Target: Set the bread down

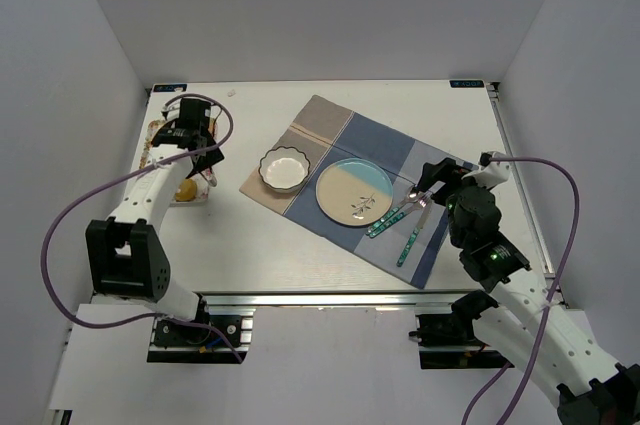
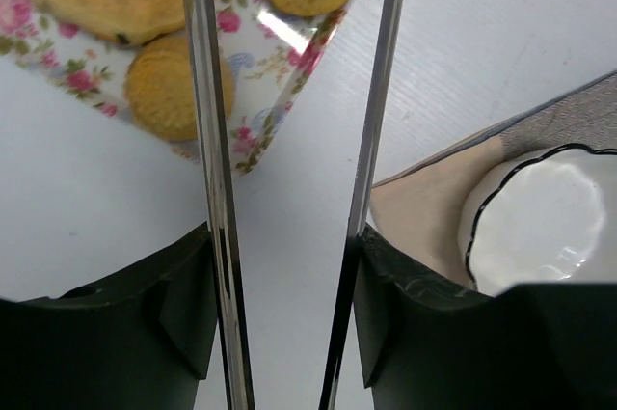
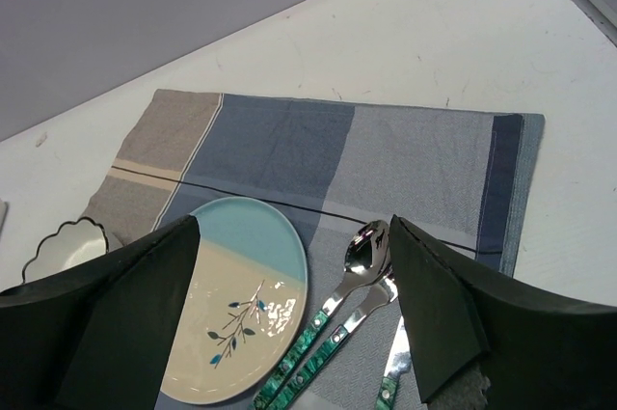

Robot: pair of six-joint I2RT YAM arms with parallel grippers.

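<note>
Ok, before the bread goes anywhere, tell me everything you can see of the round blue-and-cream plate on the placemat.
The round glazed plate looks ceramic: one part pale blue, the rest cream, with a small dark leafy sprig printed on the cream. It lies flat and empty near the middle of the blue, grey and beige patchwork cloth placemat. The white scalloped bowl sits apart on one side; the green-handled spoon lies close beside the other.

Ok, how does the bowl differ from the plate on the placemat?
The bowl is white, deeper, with a scalloped dark-edged rim; the plate is flat, round, teal and cream with a leaf sprig. The bowl is smaller than the plate. Both sit empty on the placemat.
</note>
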